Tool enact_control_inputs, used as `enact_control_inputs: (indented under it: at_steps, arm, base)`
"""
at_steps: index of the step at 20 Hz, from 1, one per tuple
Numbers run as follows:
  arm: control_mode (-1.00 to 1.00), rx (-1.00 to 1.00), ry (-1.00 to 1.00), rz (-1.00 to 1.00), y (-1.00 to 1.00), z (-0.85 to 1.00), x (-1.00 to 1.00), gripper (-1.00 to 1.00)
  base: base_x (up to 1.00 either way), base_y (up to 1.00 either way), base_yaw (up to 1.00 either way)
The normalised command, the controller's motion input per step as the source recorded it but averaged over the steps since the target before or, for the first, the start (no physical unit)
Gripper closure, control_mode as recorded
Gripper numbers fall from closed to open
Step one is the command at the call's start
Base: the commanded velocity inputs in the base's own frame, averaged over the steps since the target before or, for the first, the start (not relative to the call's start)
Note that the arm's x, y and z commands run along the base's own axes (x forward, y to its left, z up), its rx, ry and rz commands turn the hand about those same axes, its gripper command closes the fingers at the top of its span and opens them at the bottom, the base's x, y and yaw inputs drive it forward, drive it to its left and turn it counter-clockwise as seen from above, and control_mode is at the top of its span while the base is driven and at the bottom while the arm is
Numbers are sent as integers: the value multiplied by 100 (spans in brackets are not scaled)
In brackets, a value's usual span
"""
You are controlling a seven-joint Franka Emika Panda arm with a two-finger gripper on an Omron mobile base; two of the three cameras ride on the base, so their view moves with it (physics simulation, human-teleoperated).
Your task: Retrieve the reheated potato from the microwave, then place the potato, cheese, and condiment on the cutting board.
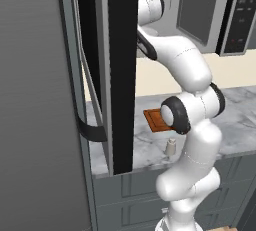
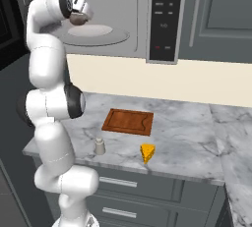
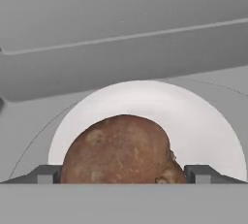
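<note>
Half the potato (image 3: 121,148) shows, cut off between wide jaws.

Marble countertop (image 2: 187,132), white with grey veining, was the reference surface; it turned a corner at the right end. Cream backsplash (image 2: 206,81) ran along the wall right behind it. Grey shaker cabinets (image 2: 216,14) hung above it, one door with a vertical bar handle. Below it sat grey drawer fronts (image 2: 133,186) with horizontal bar pulls. A tall grey panel (image 1: 35,125) stood to its left. Lighting was flat and even, with no hard shadows.
</note>
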Motion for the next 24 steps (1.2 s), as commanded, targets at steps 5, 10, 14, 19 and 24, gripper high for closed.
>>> enact_control_inputs:
  at_steps: [5, 10, 14, 19, 24]
  arm:
    - [-100, -1, -12, -4, 0, -17, -96, 100]
    - [-100, 0, -21, -1, -11, 0, -100, 100]
    - [-100, 0, -14, 0, -33, 10, -100, 100]
    - [-100, 0, -2, 0, -48, 14, -100, 100]
    - [-100, 0, 1, 0, -51, 18, -100, 100]
  base:
    - [0, 0, 0]
    - [0, 0, 0]
    - [0, 0, 0]
    - [0, 0, 0]
    - [0, 0, 0]
